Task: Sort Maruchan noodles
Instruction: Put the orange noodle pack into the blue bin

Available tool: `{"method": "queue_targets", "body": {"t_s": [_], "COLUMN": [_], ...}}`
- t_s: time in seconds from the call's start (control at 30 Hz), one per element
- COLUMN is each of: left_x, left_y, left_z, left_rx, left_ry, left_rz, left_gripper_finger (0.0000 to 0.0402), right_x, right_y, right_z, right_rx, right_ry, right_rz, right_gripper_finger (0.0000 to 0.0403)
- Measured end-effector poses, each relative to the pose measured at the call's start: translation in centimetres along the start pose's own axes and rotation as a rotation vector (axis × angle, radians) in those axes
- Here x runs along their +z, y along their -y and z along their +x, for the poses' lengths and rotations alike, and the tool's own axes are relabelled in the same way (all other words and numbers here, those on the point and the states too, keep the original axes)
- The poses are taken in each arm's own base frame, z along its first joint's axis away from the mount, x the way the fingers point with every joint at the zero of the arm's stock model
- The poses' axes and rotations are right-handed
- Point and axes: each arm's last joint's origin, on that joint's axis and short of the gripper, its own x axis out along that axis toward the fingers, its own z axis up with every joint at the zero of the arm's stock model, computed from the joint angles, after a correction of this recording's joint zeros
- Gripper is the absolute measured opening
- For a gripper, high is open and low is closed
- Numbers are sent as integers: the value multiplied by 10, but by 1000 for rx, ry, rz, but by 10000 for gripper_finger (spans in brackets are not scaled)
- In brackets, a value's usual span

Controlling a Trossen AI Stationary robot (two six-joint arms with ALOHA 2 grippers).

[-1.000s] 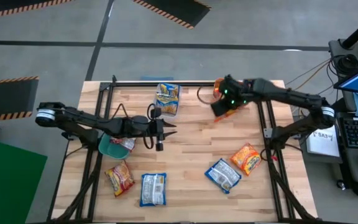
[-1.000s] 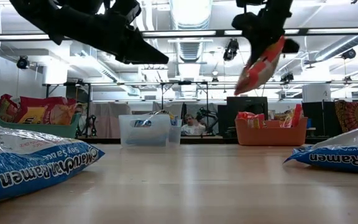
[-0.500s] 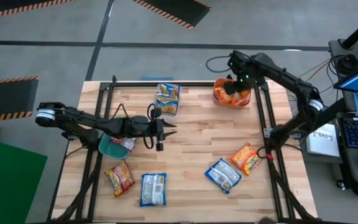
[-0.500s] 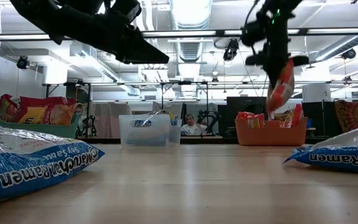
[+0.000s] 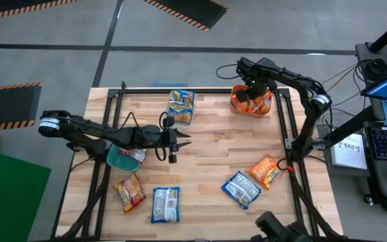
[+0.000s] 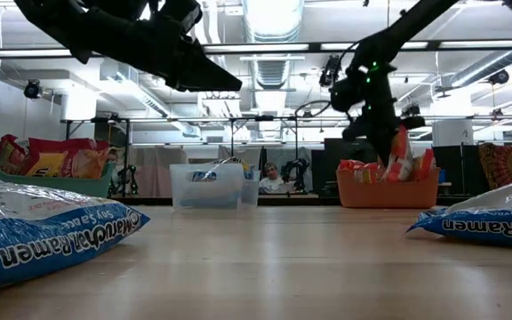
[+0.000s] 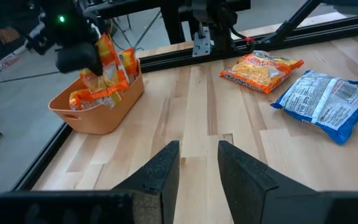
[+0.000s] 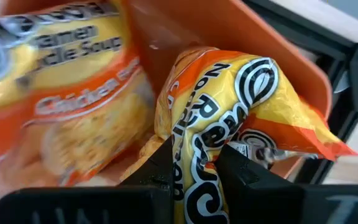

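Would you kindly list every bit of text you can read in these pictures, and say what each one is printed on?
"Maruchan Ramen", upside down: blue packet nearest on the left, low view.
"Ramen", cut off: blue packet on the right, low view.
"Soup" and "Chicken", blurred: orange packet in the orange bin.
"Ramen", crumpled: orange packet in the right tool.
Other packets' print: too small to read.

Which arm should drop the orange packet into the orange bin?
Right. Its gripper holds the orange packet inside the orange bin; the left gripper hangs mid-table.
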Motion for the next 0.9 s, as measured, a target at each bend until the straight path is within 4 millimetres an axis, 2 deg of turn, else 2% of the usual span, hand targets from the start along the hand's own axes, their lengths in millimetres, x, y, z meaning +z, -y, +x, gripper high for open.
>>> {"method": "queue_targets", "body": {"t_s": [0.13,0.4,0.7,0.9], "left_x": [0,0,0,0], "left_y": [0,0,0,0], "left_z": [0,0,0,0], "left_rx": [0,0,0,0], "left_ry": [0,-1,-3,-4], "left_rz": [0,3,4,4], "left_gripper_finger": [94,94,94,94], "right_x": [5,8,6,4], "right_y": [-4,-14,-17,-14], "right_z": [11,21,20,7], "right_rx": [-46,-53,-54,-71], "right_ry": [-10,-1,-11,-44], "right_rz": [-21,-54,-64,-83], "right_gripper_finger": [56,70,130,143]}}
